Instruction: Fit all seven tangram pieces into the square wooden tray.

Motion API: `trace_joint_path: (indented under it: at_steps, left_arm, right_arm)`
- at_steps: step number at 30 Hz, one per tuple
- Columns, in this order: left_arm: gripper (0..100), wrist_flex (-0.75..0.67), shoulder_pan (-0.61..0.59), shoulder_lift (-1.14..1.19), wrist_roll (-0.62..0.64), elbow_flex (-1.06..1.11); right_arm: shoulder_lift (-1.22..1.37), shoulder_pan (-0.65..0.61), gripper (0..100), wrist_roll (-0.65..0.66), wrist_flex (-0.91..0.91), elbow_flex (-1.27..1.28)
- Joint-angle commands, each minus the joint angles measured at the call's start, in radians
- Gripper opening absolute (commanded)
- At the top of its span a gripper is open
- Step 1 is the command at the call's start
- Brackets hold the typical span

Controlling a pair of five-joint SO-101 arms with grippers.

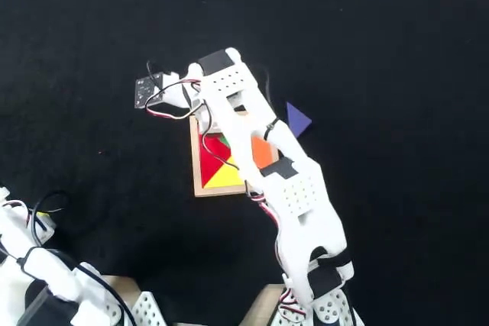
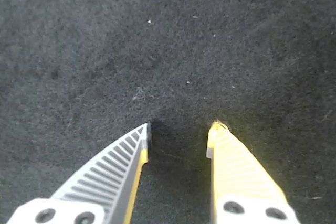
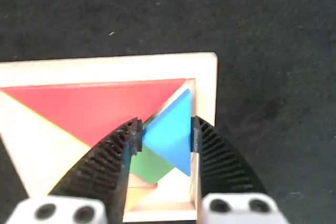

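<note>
The square wooden tray (image 3: 206, 62) lies under my right gripper (image 3: 165, 132), which is shut on a blue triangle (image 3: 172, 124). The triangle sits just inside the tray's corner, over a green piece (image 3: 149, 165) and beside the big red triangle (image 3: 94, 107). In the high view the tray (image 1: 196, 167) holds red (image 1: 213, 147), yellow (image 1: 224, 178) and orange (image 1: 263, 153) pieces, and the right arm (image 1: 294, 188) crosses over it. A purple piece (image 1: 297, 120) lies on the cloth to the right of the tray. My left gripper (image 2: 178, 132) is open over bare black cloth.
Black cloth covers the whole table. The left arm (image 1: 34, 265) is folded at the near left corner, far from the tray. Wooden mounts (image 1: 126, 288) stand at the near edge. Open cloth lies left of and beyond the tray.
</note>
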Motion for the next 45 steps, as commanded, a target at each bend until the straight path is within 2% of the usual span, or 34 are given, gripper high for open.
trace_joint_path:
  at_steps: [1, 5, 16, 19, 23, 27, 33, 41, 45]
  left_arm:
    - [19, -0.003, 0.016, 0.009, -0.008, 0.005]
    - [19, -0.003, 0.016, 0.009, -0.008, 0.005]
    - [19, -0.003, 0.016, 0.009, -0.008, 0.005]
    - [19, -0.003, 0.016, 0.009, -0.008, 0.005]
    - [19, -0.002, 0.016, 0.009, -0.008, 0.005]
    - [19, -0.002, 0.018, 0.008, -0.008, 0.005]
    - [19, -0.003, 0.018, 0.009, -0.008, 0.005]
    - [19, -0.005, 0.018, 0.009, -0.008, 0.005]
    - [19, -0.005, 0.015, 0.011, -0.008, 0.005]
  right_arm:
    - [-0.015, -0.012, 15.5, -0.015, 0.044, -0.064]
    - [-0.013, -0.012, 21.6, -0.015, 0.054, -0.061]
    - [-0.013, -0.006, 21.8, -0.015, 0.055, -0.117]
    - [-0.039, 0.043, 17.8, -0.015, 0.095, -0.176]
    - [-0.087, 0.141, 1.2, -0.015, 0.216, -0.298]
    - [-0.113, 0.245, 6.4, -0.028, 0.250, -0.308]
    - [-0.151, 0.377, 1.1, -0.034, 0.249, -0.257]
    - [-0.122, 0.494, 1.8, -0.230, 0.117, -0.065]
    - [-0.116, 0.529, 1.5, -0.253, 0.069, -0.016]
